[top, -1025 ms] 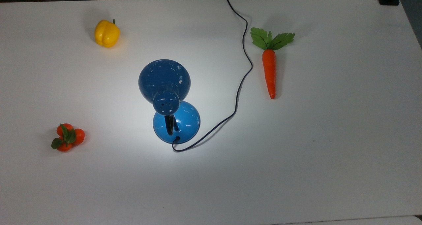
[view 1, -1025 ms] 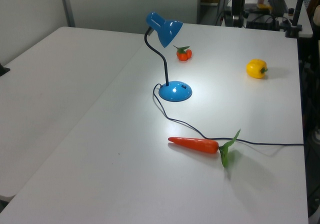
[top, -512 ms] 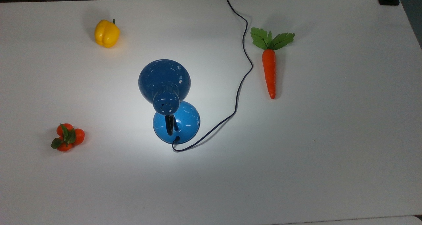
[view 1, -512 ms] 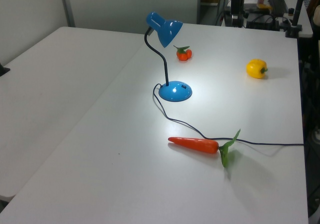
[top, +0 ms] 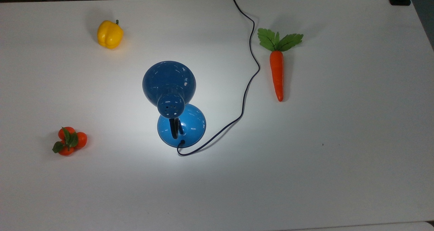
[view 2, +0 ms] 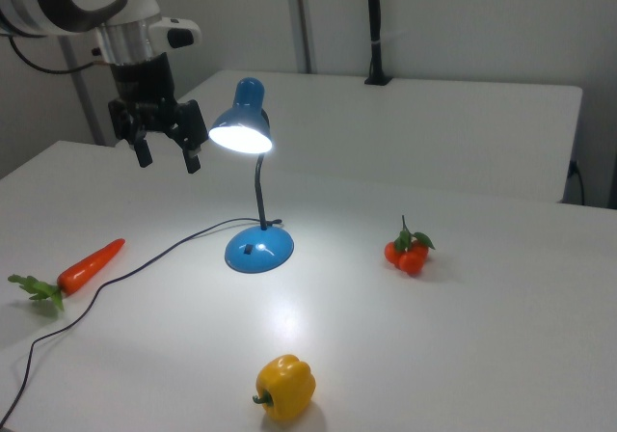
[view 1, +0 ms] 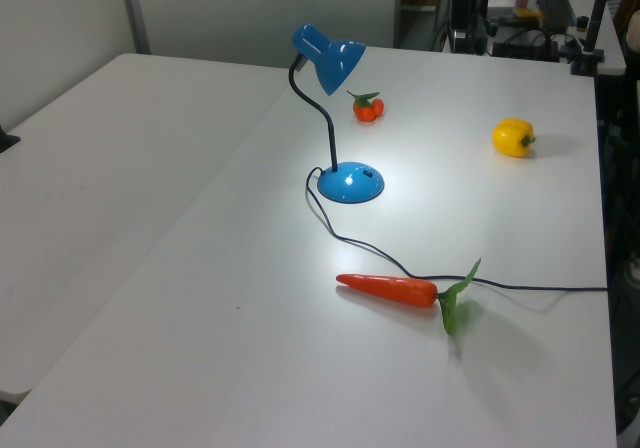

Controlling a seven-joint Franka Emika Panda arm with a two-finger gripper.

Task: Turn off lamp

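On the table [top: 339, 156], the lit lamp [top: 169, 85] bears no readable writing.

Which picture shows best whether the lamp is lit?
The right view: it looks under the lamp's shade at the glowing bulb. The top view shows the shade's back and base; the left view shows its side. Both show just a bright pool on the table.

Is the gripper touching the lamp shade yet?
Apart. In the right view the gripper, fingers open, hangs to the right view's left of the lit lamp, with bare background between them.
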